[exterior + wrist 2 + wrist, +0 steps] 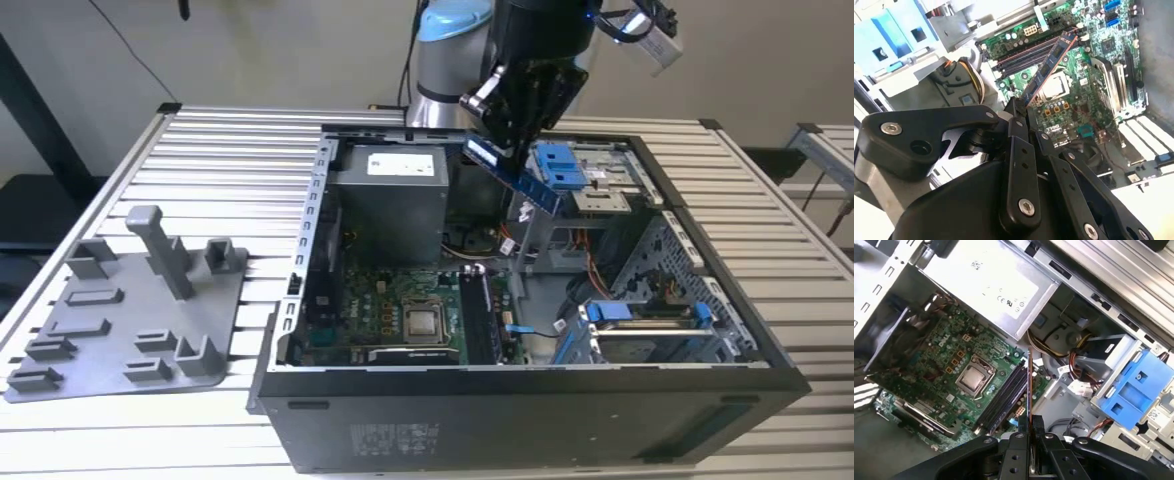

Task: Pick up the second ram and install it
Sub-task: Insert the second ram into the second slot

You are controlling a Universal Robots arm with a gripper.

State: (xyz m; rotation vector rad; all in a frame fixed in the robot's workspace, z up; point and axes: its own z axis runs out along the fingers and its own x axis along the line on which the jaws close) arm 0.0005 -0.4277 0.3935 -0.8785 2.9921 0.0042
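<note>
second ram (521, 180) in gripper (489, 138) | above motherboard (387, 300) | motherboard in case (534, 392)

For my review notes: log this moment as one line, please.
gripper: holding second ram | ram: in the air over motherboard | slots: ram not yet seated

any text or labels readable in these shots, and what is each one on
Nothing can be quoted.
Power supply label: print too small to read.
Motherboard: lettering too blurred to read.
Case sticker: too small to read.
Second ram, gripped by the tool: no readable text.
</note>
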